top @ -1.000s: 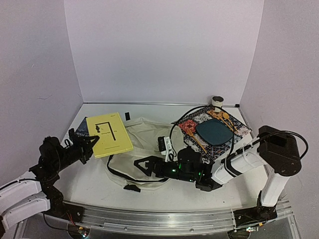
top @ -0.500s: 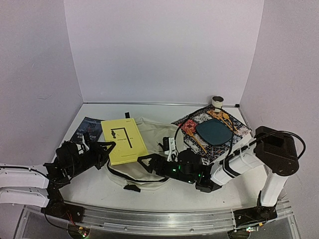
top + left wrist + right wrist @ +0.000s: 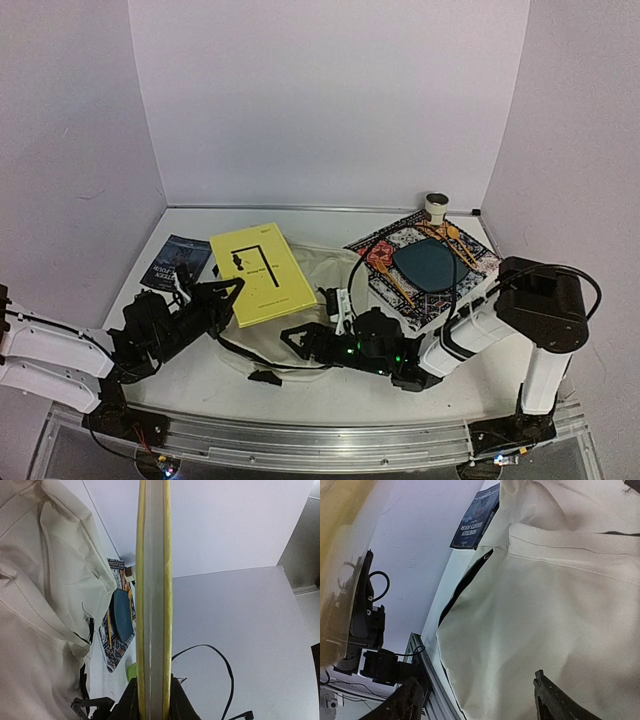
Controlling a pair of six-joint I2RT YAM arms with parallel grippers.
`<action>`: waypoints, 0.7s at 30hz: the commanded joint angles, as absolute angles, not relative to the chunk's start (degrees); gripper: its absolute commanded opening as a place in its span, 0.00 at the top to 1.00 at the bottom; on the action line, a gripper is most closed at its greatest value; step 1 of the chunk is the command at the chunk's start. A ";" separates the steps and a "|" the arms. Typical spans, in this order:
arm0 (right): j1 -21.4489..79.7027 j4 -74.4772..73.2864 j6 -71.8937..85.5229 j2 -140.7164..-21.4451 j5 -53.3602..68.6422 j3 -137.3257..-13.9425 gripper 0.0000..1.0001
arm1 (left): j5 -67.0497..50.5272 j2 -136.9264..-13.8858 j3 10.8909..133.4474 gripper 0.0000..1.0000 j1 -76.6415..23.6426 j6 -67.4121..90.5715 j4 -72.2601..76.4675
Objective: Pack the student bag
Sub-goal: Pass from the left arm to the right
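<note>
The yellow book (image 3: 262,272) is clenched edge-on in the left fingers (image 3: 225,295) above the student bag (image 3: 322,272), which lies slumped mid-counter (image 3: 200,378). The right fingers (image 3: 300,338) are spread over its fabric, gripping nothing. Loading is judged in hand; next, the opening must be held wide and the book slid in.

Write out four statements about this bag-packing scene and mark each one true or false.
1. The left gripper clamps the thin yellow paperback book. True.
2. The dark blue paperback book lies inside the cream fabric backpack. False: it lies outside, to the backpack's left.
3. The right gripper holds a pen. False: its jaws are open and empty over the backpack.
4. A dark teal rounded object sits on the colourful patterned mat. True.
</note>
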State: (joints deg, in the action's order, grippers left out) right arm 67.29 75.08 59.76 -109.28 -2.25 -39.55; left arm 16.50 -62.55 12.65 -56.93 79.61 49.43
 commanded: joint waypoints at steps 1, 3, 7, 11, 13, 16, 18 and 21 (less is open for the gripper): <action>67.44 115.26 57.66 -104.34 -1.46 -37.50 0.24 | 22.37 -59.08 12.71 1.00 -56.96 80.11 61.48; 67.46 115.54 57.95 -103.77 -1.02 -37.15 0.24 | 23.36 -58.43 12.53 1.00 -56.95 80.32 61.44; 67.42 115.75 57.95 -102.10 -0.83 -37.27 0.23 | 23.37 -59.04 13.43 1.00 -56.96 80.38 61.42; 67.41 115.67 56.32 -98.73 -1.53 -37.61 0.22 | 23.16 -60.46 14.58 1.00 -56.95 81.46 61.44; 67.27 115.66 55.88 -97.35 -2.46 -37.72 0.20 | 22.63 -60.96 15.36 1.00 -56.97 81.66 61.46; 66.65 115.66 55.41 -96.12 -2.59 -38.36 0.20 | 21.83 -61.66 17.06 1.00 -56.97 82.15 61.44; 65.86 115.67 56.66 -96.08 -2.49 -38.71 0.20 | 21.51 -61.74 18.18 1.00 -56.96 81.54 61.46; 64.20 115.69 58.51 -96.26 -1.80 -39.14 0.19 | 19.57 -62.69 20.22 1.00 -56.95 81.53 61.35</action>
State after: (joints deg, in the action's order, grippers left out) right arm 66.36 75.33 57.09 -97.69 -1.54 -37.36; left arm 21.95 -62.70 13.95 -56.93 81.49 52.53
